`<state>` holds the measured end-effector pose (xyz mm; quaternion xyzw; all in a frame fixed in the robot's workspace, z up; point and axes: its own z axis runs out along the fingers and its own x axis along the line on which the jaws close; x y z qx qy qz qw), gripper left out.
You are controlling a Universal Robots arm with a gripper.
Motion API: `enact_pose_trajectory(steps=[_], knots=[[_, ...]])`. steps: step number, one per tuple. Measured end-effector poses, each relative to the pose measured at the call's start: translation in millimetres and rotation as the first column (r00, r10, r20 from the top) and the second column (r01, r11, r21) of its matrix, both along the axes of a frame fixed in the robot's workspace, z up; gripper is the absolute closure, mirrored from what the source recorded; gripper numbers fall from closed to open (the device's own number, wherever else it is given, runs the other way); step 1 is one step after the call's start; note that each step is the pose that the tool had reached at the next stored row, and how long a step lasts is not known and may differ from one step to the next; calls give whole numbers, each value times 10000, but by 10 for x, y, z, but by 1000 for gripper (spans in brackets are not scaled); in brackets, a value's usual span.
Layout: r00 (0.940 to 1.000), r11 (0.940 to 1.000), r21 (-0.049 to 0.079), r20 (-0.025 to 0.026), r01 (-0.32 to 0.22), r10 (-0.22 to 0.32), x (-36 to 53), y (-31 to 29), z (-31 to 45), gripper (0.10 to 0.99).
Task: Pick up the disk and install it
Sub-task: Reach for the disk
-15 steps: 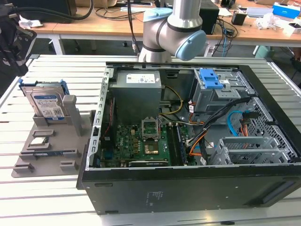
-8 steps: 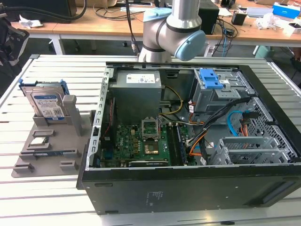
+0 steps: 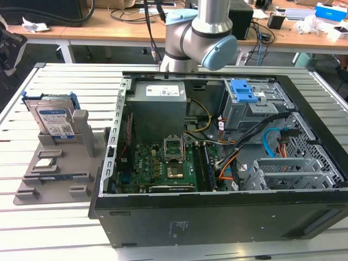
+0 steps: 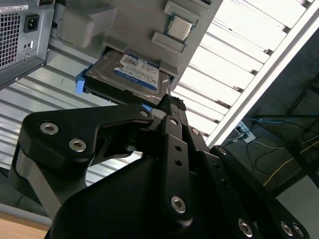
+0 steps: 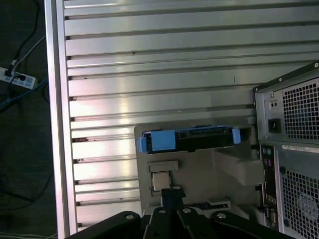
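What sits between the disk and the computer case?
In the exterior view, the grey holder's upright block stands between the disk and the computer case.

The disk [image 3: 54, 120] stands in the tray [image 3: 32, 193], at the exterior view's left of the case [image 3: 217, 217]; the drive cage [image 3: 247, 109] sits inside the case. My arm [image 3: 196, 38] stands behind it.
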<state>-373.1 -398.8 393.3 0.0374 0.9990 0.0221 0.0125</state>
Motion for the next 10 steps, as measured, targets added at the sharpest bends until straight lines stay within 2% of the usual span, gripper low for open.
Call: enact_pose_trajectory(steps=[10], knots=[[10000, 10000, 0, 1, 0, 0, -76, 0, -1, 980]])
